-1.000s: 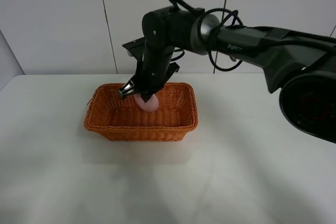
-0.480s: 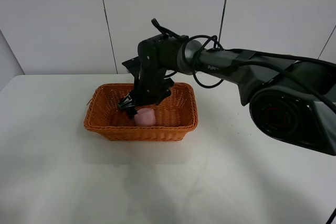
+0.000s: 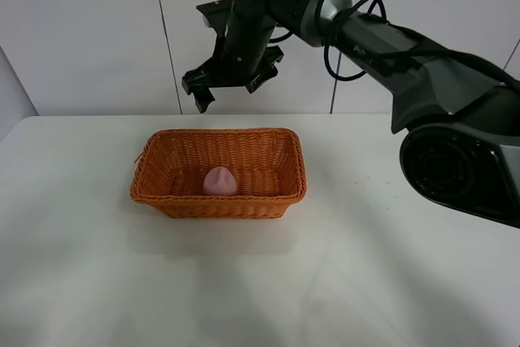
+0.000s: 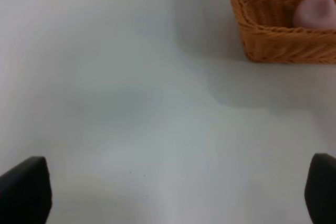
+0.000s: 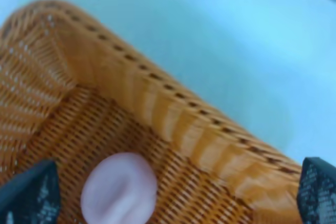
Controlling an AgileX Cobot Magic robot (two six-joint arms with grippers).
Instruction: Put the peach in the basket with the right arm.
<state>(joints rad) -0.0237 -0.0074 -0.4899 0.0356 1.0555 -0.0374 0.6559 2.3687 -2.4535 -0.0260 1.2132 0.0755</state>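
Left gripper (image 4: 172, 188): fingers spread wide, empty; hangs high over table (image 4: 131, 103), off to one side of basket (image 3: 227, 203).
Peach (image 3: 219, 181): rests on basket floor near front wall, tip up.
Right gripper (image 3: 230, 91): spread wide, empty; hangs high above basket, peach almost directly below.
Placement judged complete.
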